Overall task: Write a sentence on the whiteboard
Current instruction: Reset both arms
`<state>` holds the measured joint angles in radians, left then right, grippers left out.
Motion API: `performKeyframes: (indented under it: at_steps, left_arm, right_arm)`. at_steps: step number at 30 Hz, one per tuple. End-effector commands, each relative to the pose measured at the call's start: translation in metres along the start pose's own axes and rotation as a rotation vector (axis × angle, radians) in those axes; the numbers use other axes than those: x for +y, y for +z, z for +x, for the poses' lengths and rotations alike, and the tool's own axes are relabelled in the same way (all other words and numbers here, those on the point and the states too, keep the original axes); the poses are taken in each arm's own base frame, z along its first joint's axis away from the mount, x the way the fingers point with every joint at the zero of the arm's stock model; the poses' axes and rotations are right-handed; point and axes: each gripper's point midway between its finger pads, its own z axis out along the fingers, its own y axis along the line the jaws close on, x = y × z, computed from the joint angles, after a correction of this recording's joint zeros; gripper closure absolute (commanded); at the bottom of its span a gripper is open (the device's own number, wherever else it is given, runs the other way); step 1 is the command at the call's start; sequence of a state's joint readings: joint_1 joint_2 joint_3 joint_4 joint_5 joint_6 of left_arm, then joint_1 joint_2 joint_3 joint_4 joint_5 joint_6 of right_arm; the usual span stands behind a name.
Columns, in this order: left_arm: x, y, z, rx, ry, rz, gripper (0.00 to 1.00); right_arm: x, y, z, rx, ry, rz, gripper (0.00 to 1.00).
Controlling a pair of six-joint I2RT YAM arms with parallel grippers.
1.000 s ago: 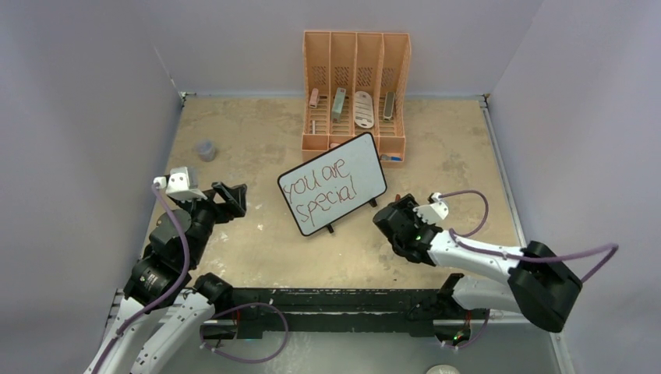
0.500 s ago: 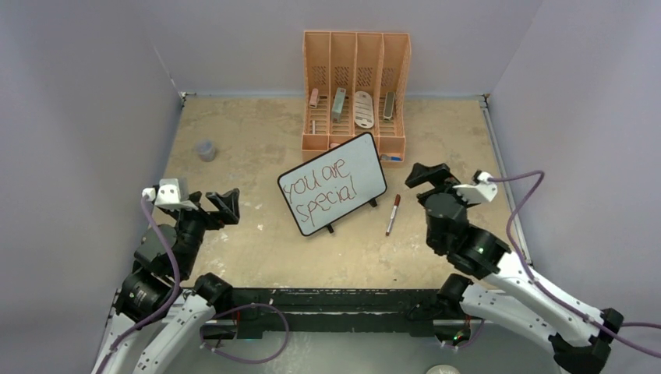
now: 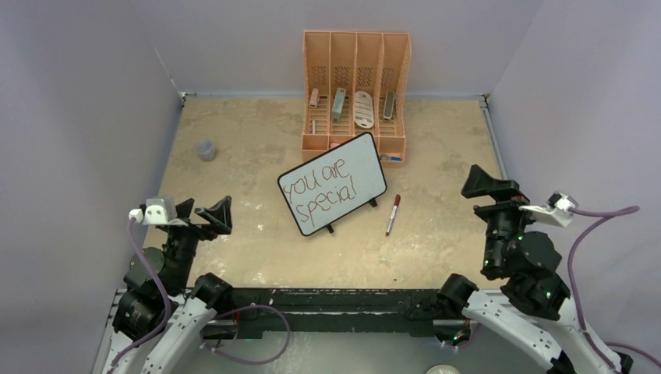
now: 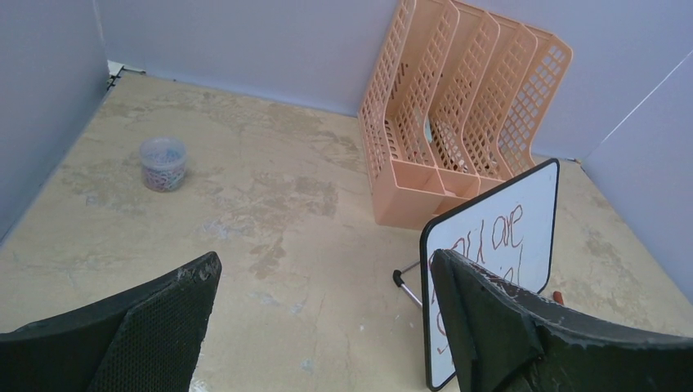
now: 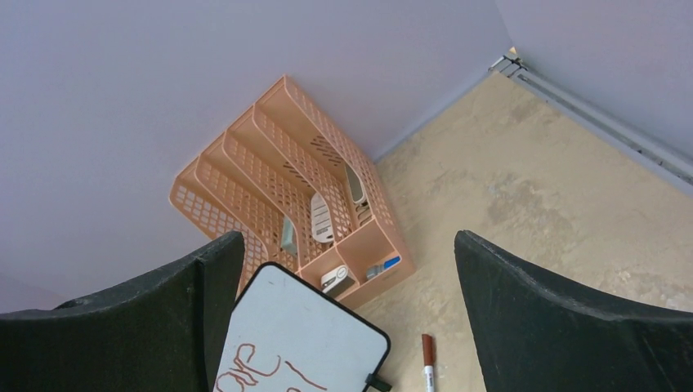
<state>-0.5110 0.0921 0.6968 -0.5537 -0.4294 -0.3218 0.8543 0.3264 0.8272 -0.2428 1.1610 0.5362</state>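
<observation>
At frame centre the whiteboard (image 3: 343, 167), bearing the sentence (image 3: 323, 187), stands before the orange organizer (image 3: 355, 47), a marker (image 3: 393, 213) lying just right. The left gripper (image 3: 203, 210), lower left, and the right gripper (image 3: 493, 195), lower right, gape wide, empty.

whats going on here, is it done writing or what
Nothing is being handled right now. The whiteboard stands propped mid-table in front of the organizer, and the sentence "you are special!" is on it in red-brown. The marker lies on the table just right of the board. The left gripper and right gripper are both open and empty, one at each side near the front, touching nothing. The writing looks finished.
</observation>
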Motion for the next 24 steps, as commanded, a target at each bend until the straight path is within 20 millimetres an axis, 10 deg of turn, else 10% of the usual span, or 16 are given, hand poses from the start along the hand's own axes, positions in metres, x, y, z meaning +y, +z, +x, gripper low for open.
performKeyframes:
  at_steps: [1, 24]
  left_arm:
    - [0.002, -0.003, -0.017, -0.09, -0.035, -0.006, 0.02]
    - [0.003, -0.004, -0.018, -0.129, -0.036, 0.008, 0.01]
  right_arm:
    - [-0.008, -0.003, -0.011, -0.055, -0.034, -0.03, 0.01]
    - [0.002, 0.005, 0.011, -0.032, -0.113, -0.039, 0.01]
